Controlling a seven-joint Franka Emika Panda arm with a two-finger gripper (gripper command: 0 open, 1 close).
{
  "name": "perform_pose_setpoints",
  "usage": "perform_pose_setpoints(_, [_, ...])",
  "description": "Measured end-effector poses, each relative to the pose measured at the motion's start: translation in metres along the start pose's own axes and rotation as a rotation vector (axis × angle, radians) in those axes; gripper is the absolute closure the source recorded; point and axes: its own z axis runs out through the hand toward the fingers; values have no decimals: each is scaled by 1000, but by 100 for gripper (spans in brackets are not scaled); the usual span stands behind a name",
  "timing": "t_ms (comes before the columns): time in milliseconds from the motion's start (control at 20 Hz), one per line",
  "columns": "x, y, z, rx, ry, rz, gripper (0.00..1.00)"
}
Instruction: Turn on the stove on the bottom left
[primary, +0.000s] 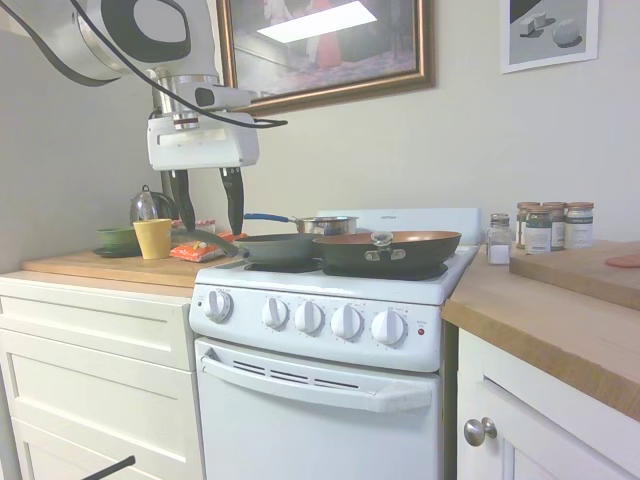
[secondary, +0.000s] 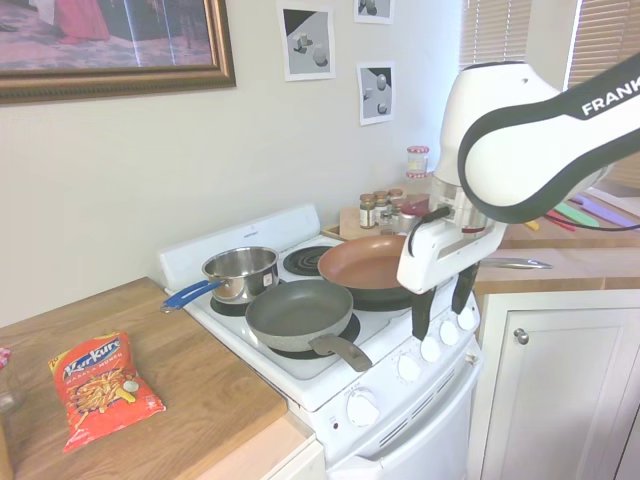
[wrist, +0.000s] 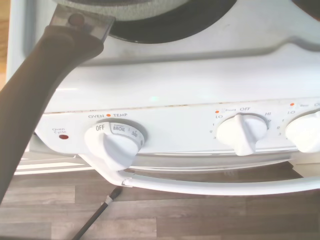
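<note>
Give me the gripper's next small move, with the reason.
Probably lower the gripper down the front of the stove toward the knob marked Front. Its fingers are open and hang above the knob row, touching nothing, so no knob is grasped yet.

1. Stove (primary: 330, 400): small white freestanding range, set between white panelled cabinets, back against the wall, upright.
2. Front panel: five round white knobs in a row (primary: 309, 317), small red light (primary: 421, 331) at the panel's end by the right-hand cabinet in the first exterior view.
3. Wrist view: oven temp knob (wrist: 113, 145) marked OFF/BROIL, "Oven Cycle" lamp (wrist: 63, 136) beside it; next knob (wrist: 242, 133) labelled LO/OFF/HI, pointer toward OFF.
4. White oven-door handle (primary: 320, 385) runs horizontally below the knobs; door closed.
5. Black coil burners; one rear coil (secondary: 305, 261) bare.
</note>
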Motion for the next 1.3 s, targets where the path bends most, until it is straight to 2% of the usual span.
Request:
perform_pose_setpoints(500, [1, -2, 5, -12, -11, -3, 0])
perform_pose_setpoints(1300, [46, -17, 63, -89, -60, 50, 0])
